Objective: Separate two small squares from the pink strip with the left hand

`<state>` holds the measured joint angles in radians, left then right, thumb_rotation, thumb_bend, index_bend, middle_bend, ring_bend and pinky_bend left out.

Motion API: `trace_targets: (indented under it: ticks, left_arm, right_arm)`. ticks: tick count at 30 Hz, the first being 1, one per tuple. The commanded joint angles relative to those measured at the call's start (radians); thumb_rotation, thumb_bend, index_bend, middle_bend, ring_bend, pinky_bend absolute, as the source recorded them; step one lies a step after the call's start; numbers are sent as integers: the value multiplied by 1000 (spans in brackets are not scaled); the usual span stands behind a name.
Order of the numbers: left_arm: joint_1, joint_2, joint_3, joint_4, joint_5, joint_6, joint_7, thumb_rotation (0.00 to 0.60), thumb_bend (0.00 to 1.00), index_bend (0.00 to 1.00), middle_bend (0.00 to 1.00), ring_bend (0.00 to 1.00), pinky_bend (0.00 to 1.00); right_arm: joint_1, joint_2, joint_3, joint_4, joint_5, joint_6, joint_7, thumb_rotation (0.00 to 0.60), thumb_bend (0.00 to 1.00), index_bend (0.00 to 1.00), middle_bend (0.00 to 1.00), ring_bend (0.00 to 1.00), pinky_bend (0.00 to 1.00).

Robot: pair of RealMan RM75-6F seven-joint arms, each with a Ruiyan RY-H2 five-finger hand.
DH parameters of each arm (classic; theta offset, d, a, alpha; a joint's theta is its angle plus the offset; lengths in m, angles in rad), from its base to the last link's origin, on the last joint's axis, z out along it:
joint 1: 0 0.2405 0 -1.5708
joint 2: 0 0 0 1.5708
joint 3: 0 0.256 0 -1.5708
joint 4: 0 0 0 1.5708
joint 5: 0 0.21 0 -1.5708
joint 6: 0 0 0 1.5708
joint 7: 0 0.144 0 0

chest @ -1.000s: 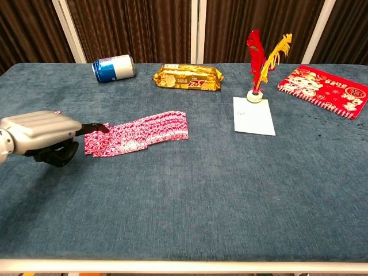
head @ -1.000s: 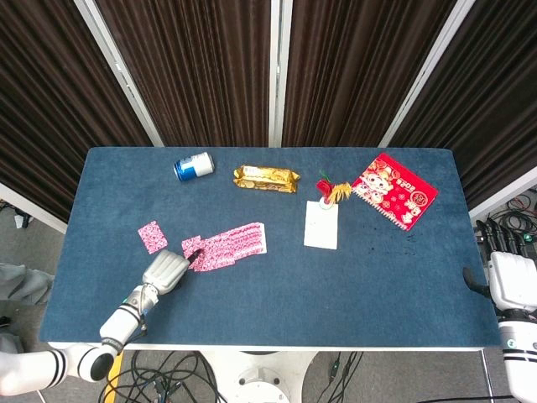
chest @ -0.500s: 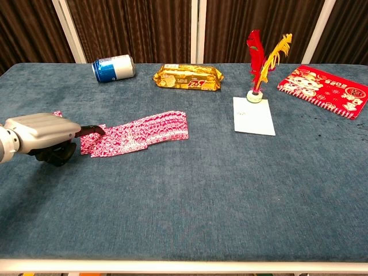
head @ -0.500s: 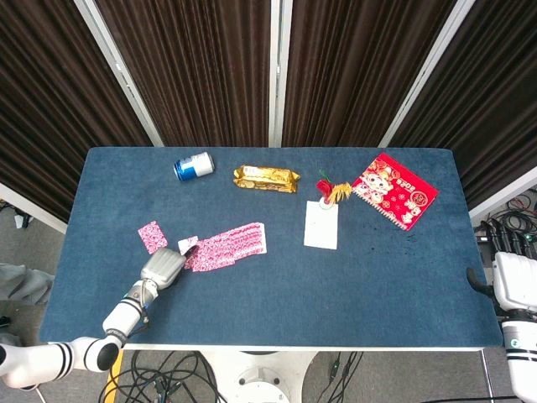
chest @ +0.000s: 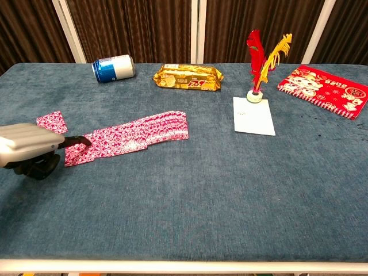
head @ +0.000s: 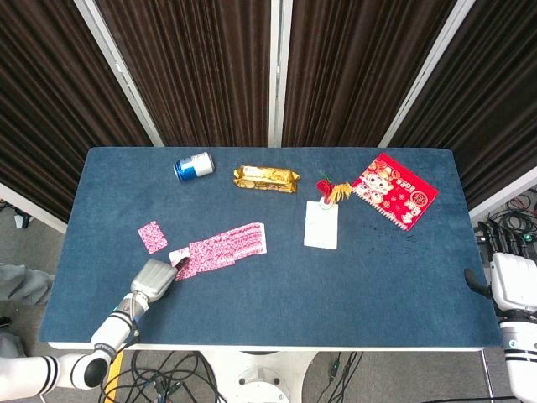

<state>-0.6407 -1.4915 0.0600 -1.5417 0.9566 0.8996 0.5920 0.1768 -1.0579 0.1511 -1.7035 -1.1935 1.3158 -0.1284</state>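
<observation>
The pink patterned strip (head: 225, 247) (chest: 135, 135) lies unfolded on the blue table, left of the middle. My left hand (head: 153, 280) (chest: 27, 150) is at the strip's left end, with a dark fingertip (chest: 80, 140) pinching the last square, whose white back shows turned up in the head view. One loose pink square (head: 152, 236) (chest: 52, 121) lies apart, just beyond the hand. My right hand shows only in the head view, off the table's right edge.
Along the back stand a blue can on its side (head: 193, 165) (chest: 113, 68), a gold snack pack (head: 266, 178) (chest: 187, 78), a feather shuttlecock (chest: 260, 63) on a white card (head: 321, 225) (chest: 253, 115), and a red spiral-bound calendar.
My left hand has drawn back to the left and toward the front edge, pulling the strip's left end with it. The strip now lies stretched out longer.
</observation>
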Motion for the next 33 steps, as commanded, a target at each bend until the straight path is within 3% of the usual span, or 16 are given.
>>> trace_targets:
  ticks: [1, 20, 30, 33]
  left_arm:
    - [13, 16, 12, -24, 5, 22, 3, 600, 821, 70, 919, 906, 898]
    - [125, 116, 90, -120, 9, 110, -36, 600, 822, 70, 919, 906, 898]
    - [159, 146, 42, -148, 140, 205, -124, 600, 821, 70, 894, 883, 865]
    - [176, 150, 17, -136, 192, 253, -176, 600, 756, 70, 876, 872, 849]
  right_arm:
    - [-1, 2, 0, -3, -2, 3, -1, 600, 271, 0, 0, 0, 0]
    - [-3, -3, -8, -16, -17, 7, -13, 600, 269, 0, 0, 0, 0]
    - [-1, 0, -4, -28, -19, 15, -22, 600, 268, 0, 0, 0, 0]
    - [-1, 0, -2, -28, -17, 15, -21, 600, 271, 0, 0, 0, 0]
